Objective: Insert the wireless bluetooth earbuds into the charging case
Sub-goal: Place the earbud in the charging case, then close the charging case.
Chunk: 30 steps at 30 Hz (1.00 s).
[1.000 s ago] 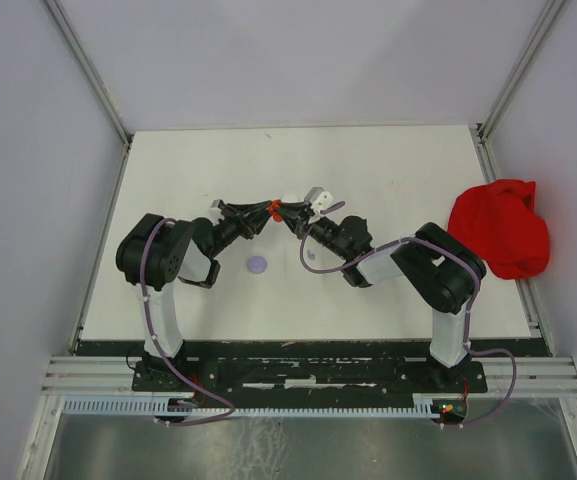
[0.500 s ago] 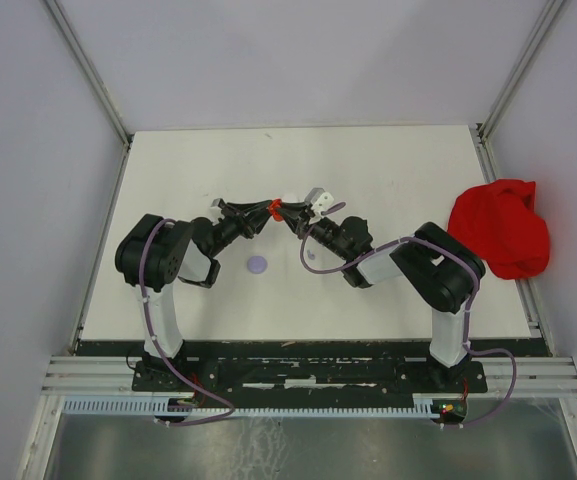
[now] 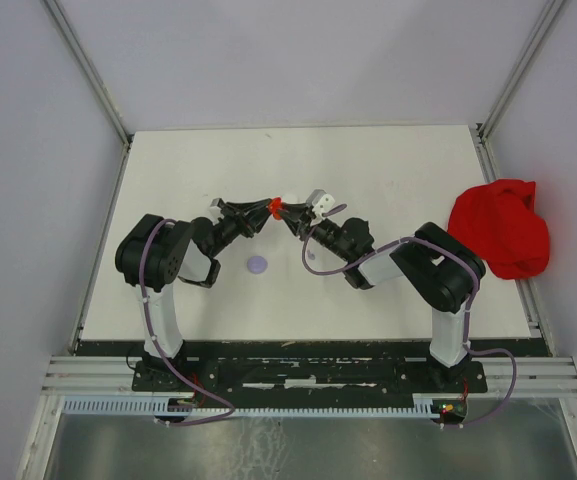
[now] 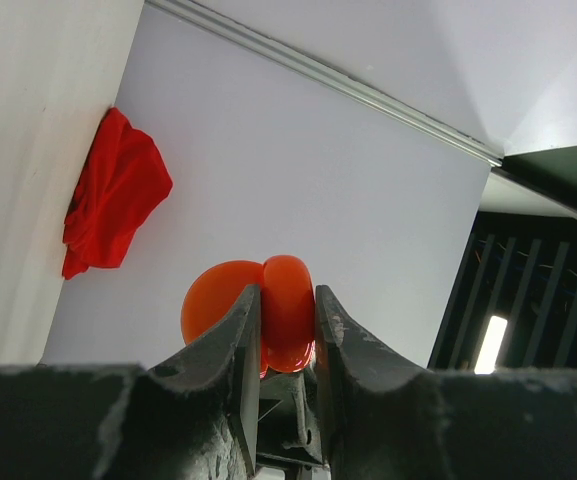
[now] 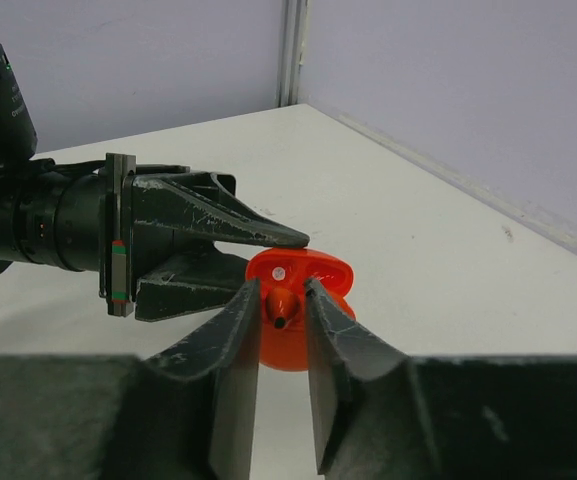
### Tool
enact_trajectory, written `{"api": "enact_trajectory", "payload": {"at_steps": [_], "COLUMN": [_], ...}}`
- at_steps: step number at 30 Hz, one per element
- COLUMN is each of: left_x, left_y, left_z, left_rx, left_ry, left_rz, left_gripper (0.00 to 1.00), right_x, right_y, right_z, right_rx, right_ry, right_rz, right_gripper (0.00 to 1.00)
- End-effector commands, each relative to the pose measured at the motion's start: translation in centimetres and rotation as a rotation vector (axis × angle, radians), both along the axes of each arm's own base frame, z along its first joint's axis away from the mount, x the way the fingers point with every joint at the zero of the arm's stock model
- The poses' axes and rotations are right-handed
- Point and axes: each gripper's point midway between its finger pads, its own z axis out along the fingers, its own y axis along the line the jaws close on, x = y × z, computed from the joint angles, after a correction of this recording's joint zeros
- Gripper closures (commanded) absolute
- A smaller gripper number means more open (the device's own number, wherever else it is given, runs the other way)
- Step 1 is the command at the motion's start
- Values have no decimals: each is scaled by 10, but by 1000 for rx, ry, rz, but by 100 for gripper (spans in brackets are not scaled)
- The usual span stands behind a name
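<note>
The charging case (image 3: 277, 205) is red, hinged open and held above the table's middle. My left gripper (image 3: 267, 209) is shut on one half of it; from the left wrist the case (image 4: 218, 295) shows as two red lobes, with the left gripper (image 4: 286, 292) pinching the right lobe. A red earbud (image 5: 281, 301) sits head-first in the case (image 5: 313, 268), its stem pointing out. My right gripper (image 5: 281, 288) stands around the stem with a thin gap on each side. My right gripper (image 3: 287, 212) meets the left one tip to tip.
A round purple disc (image 3: 258, 264) lies on the white table (image 3: 388, 160) below the left gripper. A crumpled red cloth (image 3: 500, 228) rests at the table's right edge, and the left wrist view also catches the red cloth (image 4: 113, 195). Purple walls enclose three sides.
The right jaws have eased slightly apart around the red earbud. Both grippers and the case have hardly moved.
</note>
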Motion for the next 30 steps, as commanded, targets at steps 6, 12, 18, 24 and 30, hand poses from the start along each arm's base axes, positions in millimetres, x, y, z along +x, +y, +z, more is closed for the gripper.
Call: {"api": "enact_trajectory", "payload": {"at_steps": [6, 12, 18, 24, 30], "left_x": [-3, -1, -2, -3, -3], "left_y": [5, 4, 3, 2, 1], "left_z": [52, 42, 37, 37, 36], "left_rx": [-88, -68, -44, -40, -31], "left_ry": [-208, -198, -207, -211, -217], "left_rz": [20, 26, 26, 18, 16], "left_gripper": [97, 97, 97, 97, 97], "right_x": [-1, -1, 10, 17, 5], "right_y": [-8, -30, -61, -79, -86], "right_z": [45, 94, 86, 41, 14], "right_rx": [94, 181, 158, -184, -365], "right_ry": [-60, -112, 5, 429, 593], "right_rz": [-25, -100, -263, -410, -417], "right_gripper": [46, 40, 36, 28, 26]}}
